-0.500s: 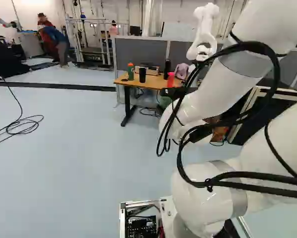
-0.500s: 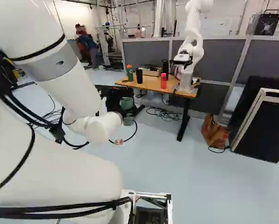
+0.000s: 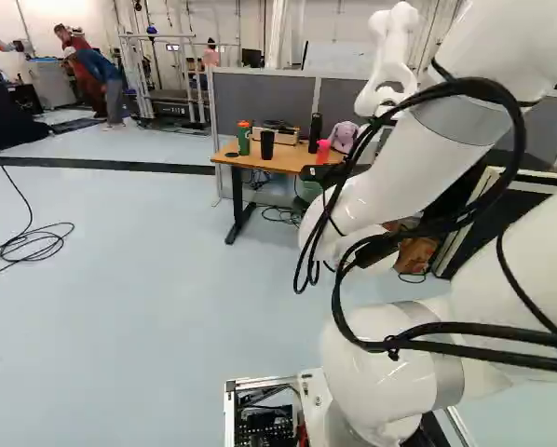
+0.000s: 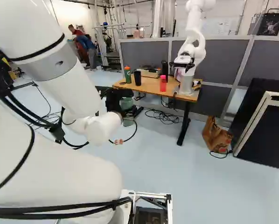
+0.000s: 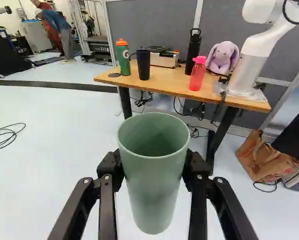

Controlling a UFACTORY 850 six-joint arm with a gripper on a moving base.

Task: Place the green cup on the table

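Note:
In the right base view my black gripper (image 4: 115, 99) holds the green cup (image 4: 126, 103) out ahead of the arm, short of the wooden table (image 4: 151, 86). Seen from the wrist, the gripper (image 5: 153, 162) has one finger against each side of the pale green cup (image 5: 154, 187). The cup is upright, its mouth showing and its inside bare. Beyond it stands the table (image 5: 169, 85), with floor between. The finger pads are hidden behind the cup's sides.
On the table stand a green bottle with orange lid (image 5: 123, 57), a dark tumbler (image 5: 143, 65), a pink-red bottle (image 5: 197, 74), a black flask (image 5: 193, 50), a plush toy (image 5: 222, 57) and another robot (image 5: 252, 62). A paper bag (image 5: 264, 159) and cables (image 5: 4, 134) lie on the floor.
The base has moved ahead a little: the table looks slightly nearer in both base views. My arm keeps its pose, and the cup has travelled along in the gripper.

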